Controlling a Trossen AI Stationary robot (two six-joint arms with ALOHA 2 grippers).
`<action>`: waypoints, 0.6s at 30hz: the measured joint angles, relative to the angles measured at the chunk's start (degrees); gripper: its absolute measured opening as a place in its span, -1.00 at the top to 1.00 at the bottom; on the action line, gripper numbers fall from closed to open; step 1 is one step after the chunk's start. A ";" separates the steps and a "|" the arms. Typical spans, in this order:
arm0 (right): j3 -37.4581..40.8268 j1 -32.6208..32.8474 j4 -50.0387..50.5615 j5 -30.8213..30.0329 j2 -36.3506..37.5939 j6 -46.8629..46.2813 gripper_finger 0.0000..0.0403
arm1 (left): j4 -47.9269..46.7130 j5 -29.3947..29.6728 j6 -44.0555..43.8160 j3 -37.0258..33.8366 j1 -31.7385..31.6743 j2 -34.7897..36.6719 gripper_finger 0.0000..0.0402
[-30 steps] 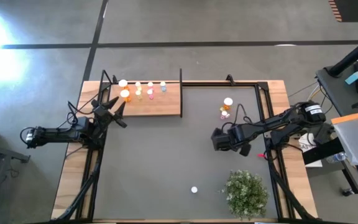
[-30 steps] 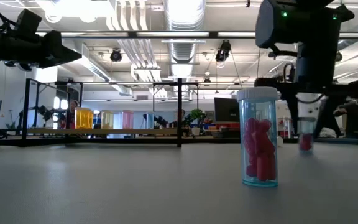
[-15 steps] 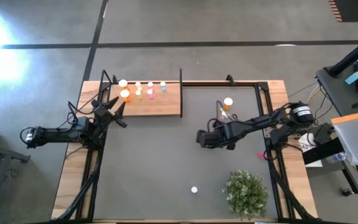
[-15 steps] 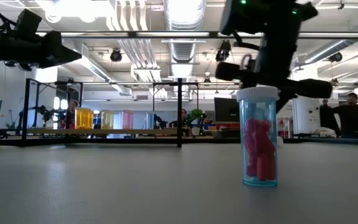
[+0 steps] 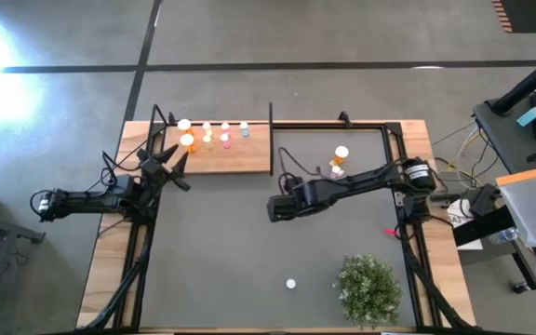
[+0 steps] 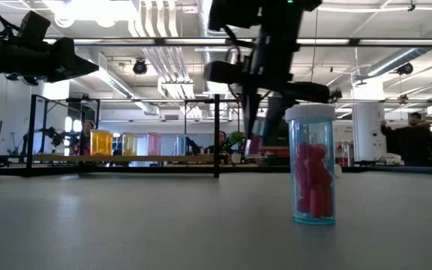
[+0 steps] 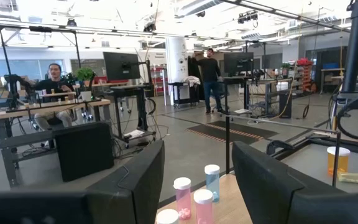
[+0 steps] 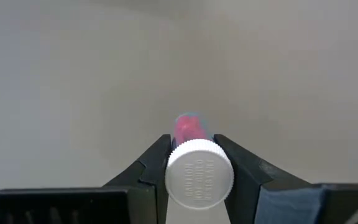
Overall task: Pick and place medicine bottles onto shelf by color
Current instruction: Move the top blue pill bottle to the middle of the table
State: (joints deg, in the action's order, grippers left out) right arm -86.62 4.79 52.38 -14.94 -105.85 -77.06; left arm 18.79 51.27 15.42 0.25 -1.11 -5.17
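My right gripper [image 5: 275,208] hangs over the middle of the table, shut on a small blue medicine bottle [image 8: 188,127] with a white cap. The low view shows that bottle [image 6: 255,145] high off the table. The wooden shelf [image 5: 249,160] lies at the far left and carries orange [image 5: 187,140], yellow [image 5: 207,136], pink [image 5: 225,141] and blue [image 5: 244,129] bottles standing on their bases. My left gripper [image 5: 180,166] waits open at the shelf's left end, with nothing between its fingers [image 7: 143,180]. Two more bottles [image 5: 340,160] stand far right, and a blue one [image 6: 311,165] stands near the front edge. My right gripper pinches the blue bottle between its two fingers [image 8: 157,158], one on each side just under the white cap [image 8: 199,171]. The fingers slant steeply down from above. The bottle lies along them, cap toward the wrist, lifted clear of the table.
A green bushy plant [image 5: 368,288] stands at the near right corner. A thin black post [image 5: 271,121] rises at the shelf's right far corner. Black frame rails [image 5: 342,124] run along the table's edges. The dark mat [image 5: 221,242] between shelf and front edge is mostly bare.
My right gripper has risen and travelled from the bottles at the far right toward the table's left, rolling its wrist on the way. The blue bottle, low by the table a second ago, now hangs well above it.
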 joint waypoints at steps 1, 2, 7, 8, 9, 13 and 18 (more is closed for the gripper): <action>-1.30 -0.32 0.11 0.18 -0.81 2.32 0.50 | 0.00 0.00 0.00 0.00 -0.01 0.00 0.14; -2.52 -0.65 0.29 0.38 -1.37 4.69 0.50 | 0.00 0.00 0.00 0.00 0.00 0.00 0.14; -9.18 -2.31 1.99 1.93 -4.36 12.28 0.50 | -0.03 0.00 0.00 -0.02 0.00 0.00 0.14; -10.63 -2.62 2.46 1.96 -5.01 13.22 0.50 | -0.04 0.00 0.01 0.00 -0.01 0.00 0.14; -12.23 -2.91 2.94 1.96 -5.79 13.99 0.50 | -0.10 0.00 0.00 0.00 0.00 0.00 0.14; -18.90 -3.75 5.66 2.04 -9.63 17.58 0.50 | -0.10 0.00 0.00 0.00 0.00 -0.04 0.14; -30.64 -4.81 12.81 2.10 -15.91 21.78 0.50 | -0.07 0.00 0.00 -0.02 -0.01 -0.04 0.14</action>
State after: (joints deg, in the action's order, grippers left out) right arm -117.26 -0.02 65.19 -12.84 -121.76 -55.29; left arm 18.72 51.27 15.42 0.24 -1.12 -5.21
